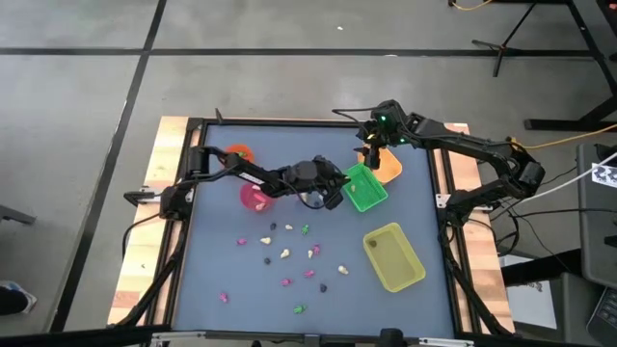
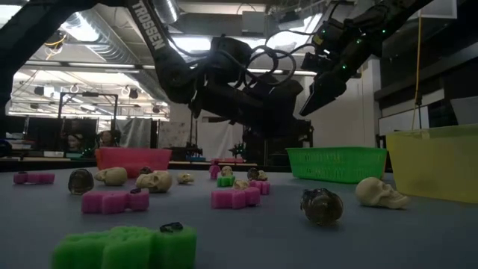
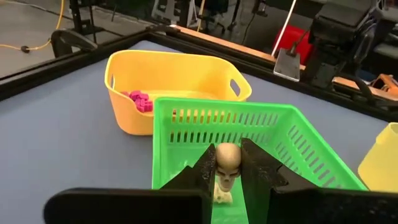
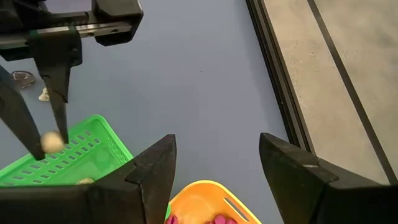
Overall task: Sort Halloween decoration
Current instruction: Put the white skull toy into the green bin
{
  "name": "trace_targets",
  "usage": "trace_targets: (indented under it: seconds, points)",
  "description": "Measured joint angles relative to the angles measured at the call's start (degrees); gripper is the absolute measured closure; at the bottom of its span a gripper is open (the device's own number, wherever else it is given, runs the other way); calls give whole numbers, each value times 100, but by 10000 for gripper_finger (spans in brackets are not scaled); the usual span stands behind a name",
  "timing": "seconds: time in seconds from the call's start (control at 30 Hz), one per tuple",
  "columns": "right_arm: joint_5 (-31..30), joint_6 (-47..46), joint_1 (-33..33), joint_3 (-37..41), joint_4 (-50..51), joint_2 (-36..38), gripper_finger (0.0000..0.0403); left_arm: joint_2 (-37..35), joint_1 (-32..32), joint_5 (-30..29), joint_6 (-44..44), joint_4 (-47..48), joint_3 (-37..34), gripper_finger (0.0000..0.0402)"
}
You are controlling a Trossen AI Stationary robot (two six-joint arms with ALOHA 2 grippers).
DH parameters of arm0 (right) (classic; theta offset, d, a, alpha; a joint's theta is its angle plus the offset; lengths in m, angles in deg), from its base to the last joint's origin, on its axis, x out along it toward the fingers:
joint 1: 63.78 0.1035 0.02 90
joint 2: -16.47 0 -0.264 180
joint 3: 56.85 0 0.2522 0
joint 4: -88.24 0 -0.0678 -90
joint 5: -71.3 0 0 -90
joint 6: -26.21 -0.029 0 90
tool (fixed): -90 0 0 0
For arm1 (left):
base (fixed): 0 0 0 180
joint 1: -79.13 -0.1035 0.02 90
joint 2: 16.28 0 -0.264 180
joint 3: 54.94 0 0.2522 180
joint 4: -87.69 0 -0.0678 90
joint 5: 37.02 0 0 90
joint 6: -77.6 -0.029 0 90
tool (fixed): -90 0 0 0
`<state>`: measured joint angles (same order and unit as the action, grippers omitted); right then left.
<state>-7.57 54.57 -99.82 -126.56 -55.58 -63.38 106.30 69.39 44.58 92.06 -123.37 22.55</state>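
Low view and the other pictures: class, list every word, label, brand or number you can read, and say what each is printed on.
"TROSSEN": white letters on the dark arm in the low view.
Nothing else is readable; the green tray, orange tray and cream skull carry no text.

The bench (image 1: 222, 280) has a blue-grey top inside a dark frame with wooden edges. On it stand a green tray (image 1: 365, 187), an orange tray (image 1: 388, 166) just beside it toward the far right corner, and a yellow tray (image 1: 393, 256) nearer the front right. A pink cup (image 1: 254, 196) and an orange cup (image 1: 237, 154) sit on the left half. Small trinkets (image 1: 287, 254), pink, green, cream and dark, lie scattered across the front middle of the surface.
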Motion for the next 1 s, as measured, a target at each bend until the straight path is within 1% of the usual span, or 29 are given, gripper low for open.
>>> trace_targets:
  seconds: [0.23, 0.7, 0.8, 1.0]
  points:
    - [0, -1, 0, 0, 0, 0, 173, -6, -1, -141, -2, -117, 1, 367]
    - [2, 0, 0, -1, 0, 0, 173, -4, -44, -144, -4, -105, 1, 364]
    - [2, 0, 0, 0, 0, 0, 173, -4, -44, -155, -4, -105, 0, 348]
    - [2, 0, 0, -1, 0, 0, 173, -4, -63, -164, -4, -105, 2, 300]
